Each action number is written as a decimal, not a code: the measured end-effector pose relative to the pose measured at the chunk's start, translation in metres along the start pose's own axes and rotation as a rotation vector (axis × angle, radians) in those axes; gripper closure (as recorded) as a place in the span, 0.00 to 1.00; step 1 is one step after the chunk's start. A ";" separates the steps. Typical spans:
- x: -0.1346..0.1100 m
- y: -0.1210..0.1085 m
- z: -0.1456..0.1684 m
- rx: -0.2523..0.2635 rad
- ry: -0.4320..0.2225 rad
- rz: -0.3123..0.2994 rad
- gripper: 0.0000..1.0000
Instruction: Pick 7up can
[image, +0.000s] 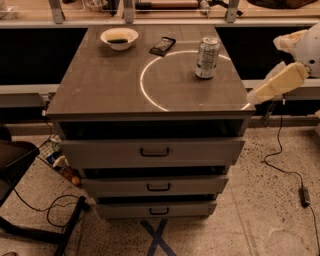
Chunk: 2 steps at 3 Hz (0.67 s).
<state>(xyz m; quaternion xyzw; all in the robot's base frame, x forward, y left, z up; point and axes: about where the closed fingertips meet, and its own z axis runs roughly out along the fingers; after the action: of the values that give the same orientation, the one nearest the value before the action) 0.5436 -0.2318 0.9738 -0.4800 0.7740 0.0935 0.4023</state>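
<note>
The 7up can (207, 57) is a silver-grey drink can with faint green print. It stands upright on the right rear part of the cabinet top (105, 85), just inside a white circle line (145, 82). My gripper (265, 70) is off the cabinet's right edge, to the right of the can and a little nearer the front. Its two cream fingers (277, 82) are spread apart with nothing between them. It does not touch the can.
A white bowl (119, 37) with something dark inside sits at the rear left. A flat black packet (162, 46) lies between bowl and can. The cabinet has three drawers (152, 151) in front. Cables lie on the floor at right (290, 172) and left (55, 210).
</note>
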 end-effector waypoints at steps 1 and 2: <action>-0.013 -0.029 0.020 0.043 -0.209 0.029 0.00; -0.019 -0.032 0.025 0.044 -0.247 0.034 0.00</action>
<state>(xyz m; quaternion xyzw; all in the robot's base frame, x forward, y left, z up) 0.5876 -0.2228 0.9783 -0.4428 0.7285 0.1418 0.5031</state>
